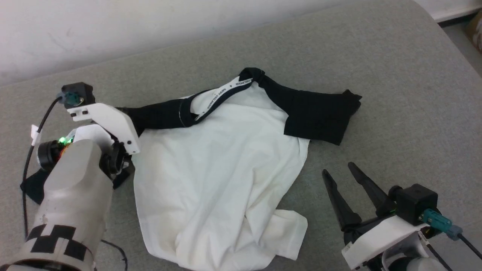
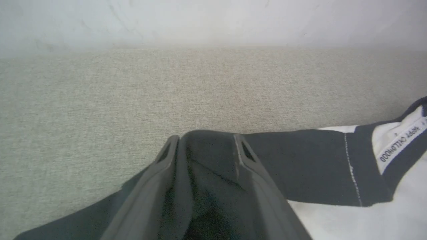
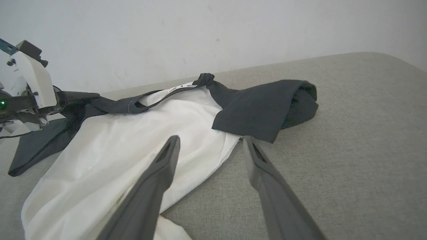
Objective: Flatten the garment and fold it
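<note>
Right gripper (image 1: 337,167) sits nearest, at the lower right of the head view. Its two dark fingers are spread wide and hold nothing, with the tips over the bare grey cushion (image 1: 376,75) just beside the garment (image 1: 218,162). Left gripper (image 2: 206,137), at the lower left, has black sleeve cloth bunched between its fingers. That cloth runs taut from there toward the collar, but I judge it merely lying in the gap rather than pinched.

The garment lies in the middle of the cushion, crumpled. At the bottom of the frame its white hem is rucked and partly doubled under; how many layers lie there I cannot tell. Above that, the white body spreads in loose wrinkles. Farther up, the left-hand sleeve (image 1: 162,114) stretches toward the left gripper, and the right-hand sleeve (image 1: 316,116) lies folded over itself at the upper right. The white printed neck tape (image 1: 226,88) marks the collar at the far edge, with a pale wall (image 1: 113,30) behind.

The flattening step looks to be in hand, and folding has not begun. The next move probably calls for the right gripper to reach up the frame, close on the right-hand sleeve or shoulder, and draw it away from the left gripper so the shoulder line pulls straight. The hem would then need smoothing.
</note>
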Controlling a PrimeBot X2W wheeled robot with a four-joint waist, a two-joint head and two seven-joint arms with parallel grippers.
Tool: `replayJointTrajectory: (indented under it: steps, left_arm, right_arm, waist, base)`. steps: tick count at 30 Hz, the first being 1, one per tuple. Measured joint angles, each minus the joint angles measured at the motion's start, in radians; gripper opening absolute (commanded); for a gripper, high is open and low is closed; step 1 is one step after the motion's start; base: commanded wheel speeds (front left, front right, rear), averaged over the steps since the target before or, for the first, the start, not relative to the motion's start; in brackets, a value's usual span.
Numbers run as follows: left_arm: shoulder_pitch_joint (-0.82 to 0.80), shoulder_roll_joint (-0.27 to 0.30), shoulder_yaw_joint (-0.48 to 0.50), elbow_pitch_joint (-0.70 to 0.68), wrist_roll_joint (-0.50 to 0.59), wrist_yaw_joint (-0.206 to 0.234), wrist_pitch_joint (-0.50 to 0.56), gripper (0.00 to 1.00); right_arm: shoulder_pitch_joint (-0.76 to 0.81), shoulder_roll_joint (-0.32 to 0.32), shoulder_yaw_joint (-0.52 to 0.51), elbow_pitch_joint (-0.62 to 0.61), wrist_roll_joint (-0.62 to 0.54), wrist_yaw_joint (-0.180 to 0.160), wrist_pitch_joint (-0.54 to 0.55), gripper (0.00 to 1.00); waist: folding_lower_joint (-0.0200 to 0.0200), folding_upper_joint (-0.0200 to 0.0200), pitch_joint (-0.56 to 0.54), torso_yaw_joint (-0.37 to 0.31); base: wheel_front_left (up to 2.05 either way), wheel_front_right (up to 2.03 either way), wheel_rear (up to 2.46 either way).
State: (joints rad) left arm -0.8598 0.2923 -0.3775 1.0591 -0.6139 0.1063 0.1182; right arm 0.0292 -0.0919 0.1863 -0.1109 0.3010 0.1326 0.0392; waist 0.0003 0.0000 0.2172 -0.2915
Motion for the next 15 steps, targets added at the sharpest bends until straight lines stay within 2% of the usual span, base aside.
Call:
replayJointTrajectory:
  steps: [5, 8, 13, 15]
  left_arm:
    - [0.027, -0.055, 0.013, -0.023, -0.019, -0.02, -0.146, 1.0]
    - [0.101, -0.091, 0.003, -0.063, -0.02, -0.027, -0.184, 1.0]
    - [0.267, -0.108, -0.03, -0.148, -0.02, -0.025, -0.153, 1.0]
    - [0.324, -0.095, -0.042, -0.197, -0.016, -0.003, -0.13, 1.0]
  right_arm:
    - [0.004, -0.001, -0.018, 0.009, -0.002, 0.0, 0.0, 1.0]
    - [0.02, -0.001, -0.027, 0.005, -0.003, 0.0, 0.004, 1.0]
    - [0.062, 0.0, -0.043, -0.017, -0.012, 0.0, 0.024, 1.0]
    - [0.074, 0.002, -0.047, -0.026, -0.018, 0.0, 0.033, 1.0]
  waist:
    - [-0.0002, 0.0, -0.007, -0.004]
    - [-0.0002, 0.0, -0.027, 0.002]
    - [-0.0004, 0.0, -0.078, 0.029]
    - [-0.0005, 0.0, -0.098, 0.042]
  base:
    - [0.0, 0.0, 0.0]
    - [0.0, 0.0, 0.0]
    - [0.0, 0.0, 0.0]
    - [0.0, 0.0, 0.0]
